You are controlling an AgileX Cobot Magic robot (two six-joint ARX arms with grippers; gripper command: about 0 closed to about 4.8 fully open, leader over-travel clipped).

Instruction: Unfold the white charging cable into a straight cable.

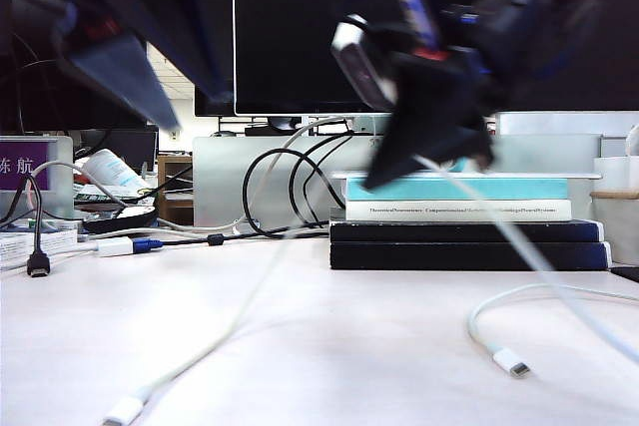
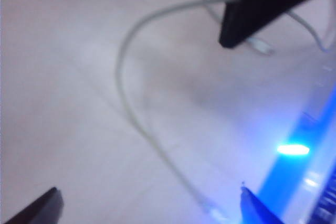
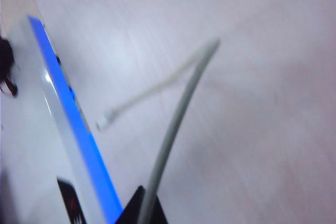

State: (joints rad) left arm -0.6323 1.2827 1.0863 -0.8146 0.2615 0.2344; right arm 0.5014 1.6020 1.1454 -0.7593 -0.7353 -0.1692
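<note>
The white charging cable (image 1: pixel 250 296) ran in a long slack line across the counter (image 1: pixel 329 346), one connector lying near the front left edge and the other on the right, where the cord curled into a loop; between them a stretch rose off the surface to your right tool (image 1: pixel 429 152), raised in front of the stack of books (image 1: pixel 469 236). In the right wrist view the cord (image 3: pixel 173 129) came straight out from between the pressed-together tips of that tool (image 3: pixel 144 208), so it was pinching the cable. Your left tool (image 1: pixel 120 72) hung high on the left with its fingers (image 2: pixel 37 211) spread wide, holding nothing, and the cord's bend (image 2: pixel 123 77) lay on the counter below it. You seemed to be at the step of lifting one section to pull the bends out. The next move likely called for you to bring the left tool down onto the cord near its left end, then draw the two apart until the loop at the right opened; the blur made exact contact hard to judge.
</note>
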